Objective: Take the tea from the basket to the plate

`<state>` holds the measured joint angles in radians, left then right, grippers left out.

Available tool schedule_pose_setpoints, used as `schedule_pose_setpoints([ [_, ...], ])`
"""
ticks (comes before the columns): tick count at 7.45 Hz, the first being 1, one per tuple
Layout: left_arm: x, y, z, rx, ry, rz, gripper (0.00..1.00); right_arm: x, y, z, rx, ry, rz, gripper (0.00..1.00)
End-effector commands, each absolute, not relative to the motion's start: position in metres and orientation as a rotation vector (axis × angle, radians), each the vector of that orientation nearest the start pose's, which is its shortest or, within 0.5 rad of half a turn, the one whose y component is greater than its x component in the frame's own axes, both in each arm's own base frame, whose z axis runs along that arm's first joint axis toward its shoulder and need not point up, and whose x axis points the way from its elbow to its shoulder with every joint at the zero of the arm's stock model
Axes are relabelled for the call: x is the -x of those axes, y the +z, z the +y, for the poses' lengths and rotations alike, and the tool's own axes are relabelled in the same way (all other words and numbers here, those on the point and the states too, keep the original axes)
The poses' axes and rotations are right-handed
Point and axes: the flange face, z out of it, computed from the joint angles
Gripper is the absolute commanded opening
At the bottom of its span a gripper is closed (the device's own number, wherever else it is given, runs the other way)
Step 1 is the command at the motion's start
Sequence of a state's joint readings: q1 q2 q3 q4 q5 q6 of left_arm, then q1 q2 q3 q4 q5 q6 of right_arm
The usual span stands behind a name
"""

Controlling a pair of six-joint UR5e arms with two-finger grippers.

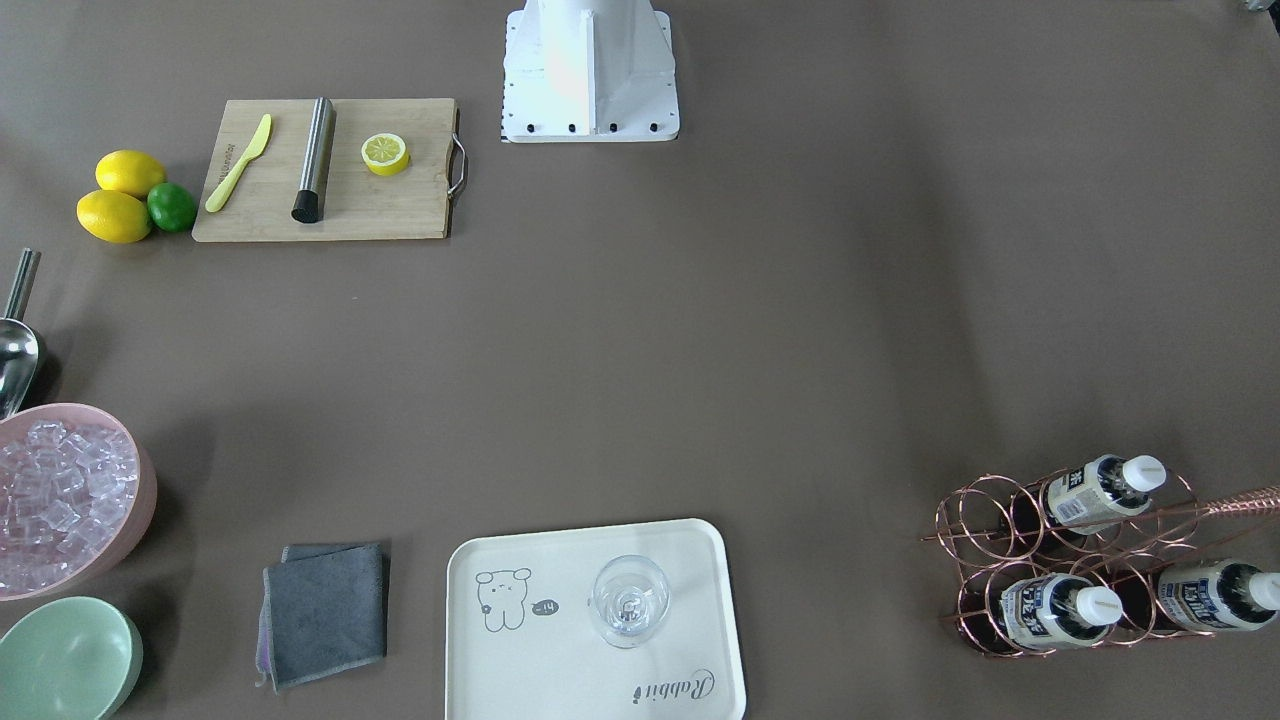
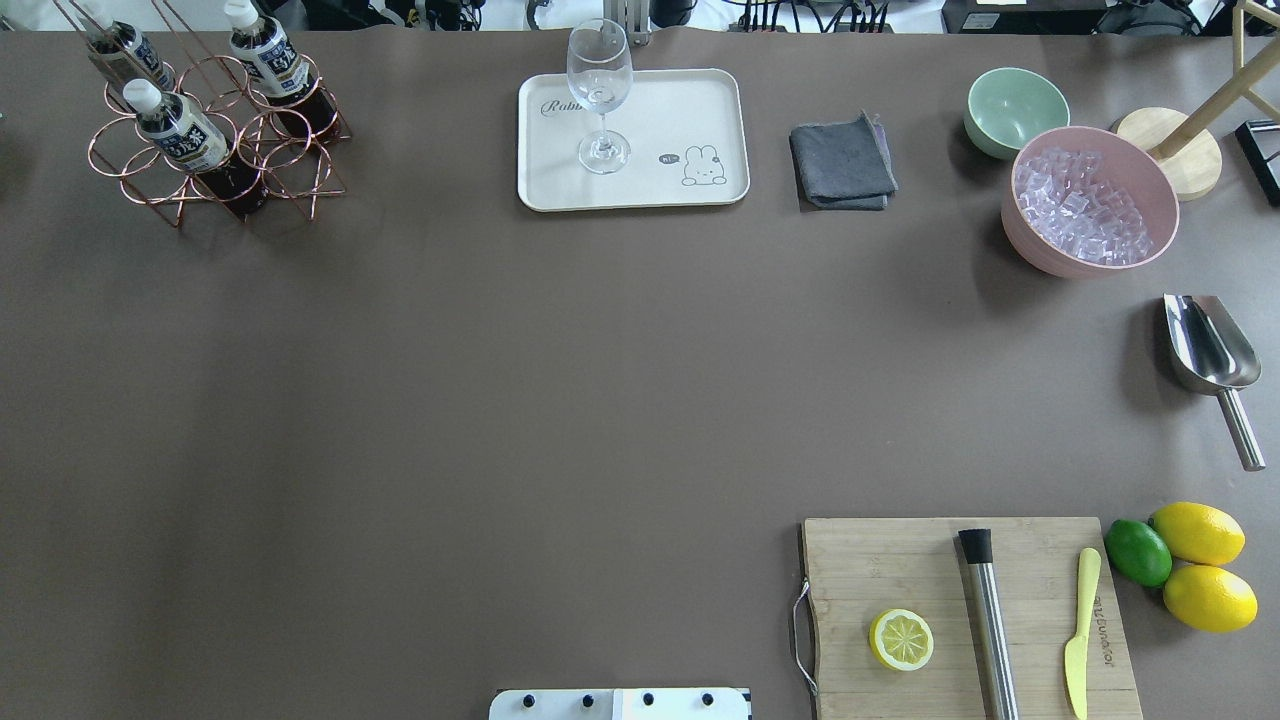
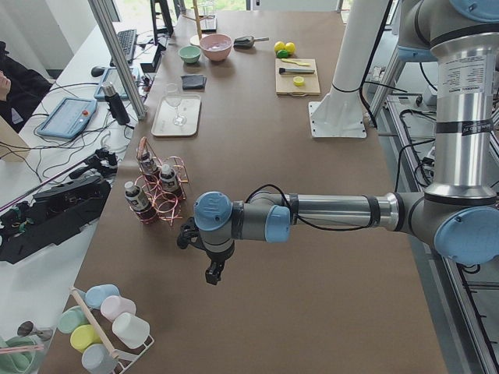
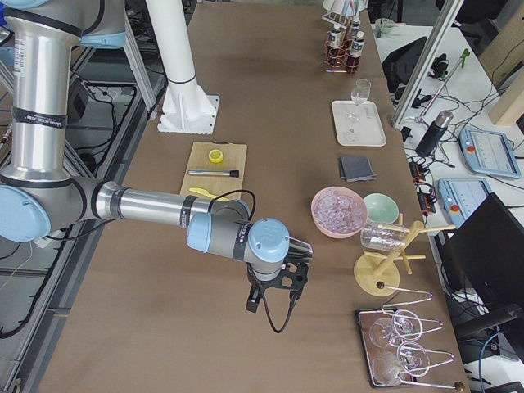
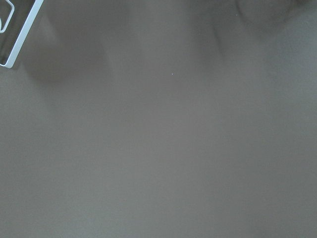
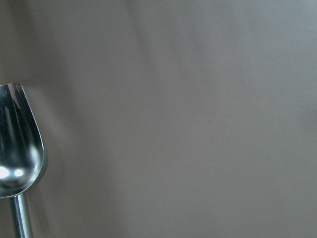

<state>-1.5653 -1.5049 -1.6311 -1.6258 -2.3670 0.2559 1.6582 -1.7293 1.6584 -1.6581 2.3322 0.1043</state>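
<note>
Three tea bottles stand in the copper wire basket at the table's far left corner: one in front, two behind. The cream plate with the rabbit drawing lies at the far middle and holds a wine glass. My left gripper hangs above the table, a little to the near side of the basket. My right gripper hangs above the table's right end. Both show only in the side views; the right one is open, but I cannot tell whether the left one is open or shut.
A grey cloth, a mint bowl, a pink bowl of ice and a metal scoop lie at the right. A cutting board with half a lemon, a muddler and a knife lies near right, beside lemons and a lime.
</note>
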Motion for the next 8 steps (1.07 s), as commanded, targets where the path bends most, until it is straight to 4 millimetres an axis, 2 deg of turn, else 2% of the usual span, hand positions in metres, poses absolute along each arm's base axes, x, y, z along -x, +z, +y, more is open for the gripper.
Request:
schedule_pose_setpoints([
  [1, 0.060, 0.654, -0.467, -0.142, 0.269, 0.787, 0.98, -0.100, 0.703, -0.396, 0.172, 0.248, -0.759, 1.00],
  [3, 0.060, 0.651, -0.469, -0.150, 0.273, 0.786, 0.98, -0.100, 0.703, -0.396, 0.172, 0.248, -0.759, 1.00],
  [5, 0.058, 0.638, -0.472, -0.177, 0.287, 0.784, 0.98, -0.100, 0.704, -0.396, 0.173, 0.248, -0.758, 1.00],
  [8, 0.055, 0.626, -0.485, -0.197, 0.304, 0.779, 0.98, -0.099, 0.713, -0.393, 0.191, 0.257, -0.757, 1.00],
])
